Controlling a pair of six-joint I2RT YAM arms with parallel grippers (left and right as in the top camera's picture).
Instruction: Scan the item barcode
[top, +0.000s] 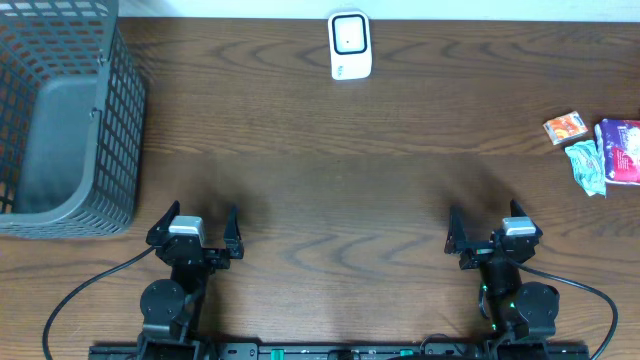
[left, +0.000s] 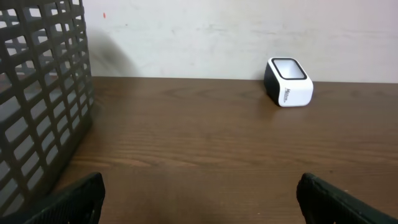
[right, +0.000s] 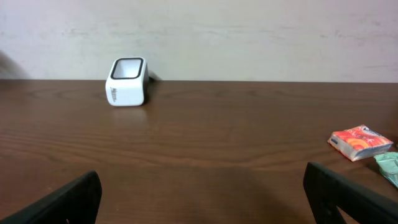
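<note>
Three small packets lie together near the right edge of the table, well apart from both arms: one orange flat packet (top: 565, 127), one purple-and-white rectangular packet (top: 622, 150) partly cut off by the frame edge, and one crumpled teal wrapper (top: 586, 165) just beside the purple one; no barcode can be made out on any of them; one white box-shaped barcode scanner with a dark window (top: 350, 45) stands upright at the middle of the far edge, against a plain off-white wall (left: 205, 37); the surface is a dark brown wood-grain table (top: 330, 190); one grey plastic lattice basket (top: 122, 130) stands at the far left corner; the left gripper (top: 198, 226) and the right gripper (top: 487, 230) sit at the near edge, each with fingers spread wide and grasping nothing; count: three packets, one scanner, one basket, two grippers.
</note>
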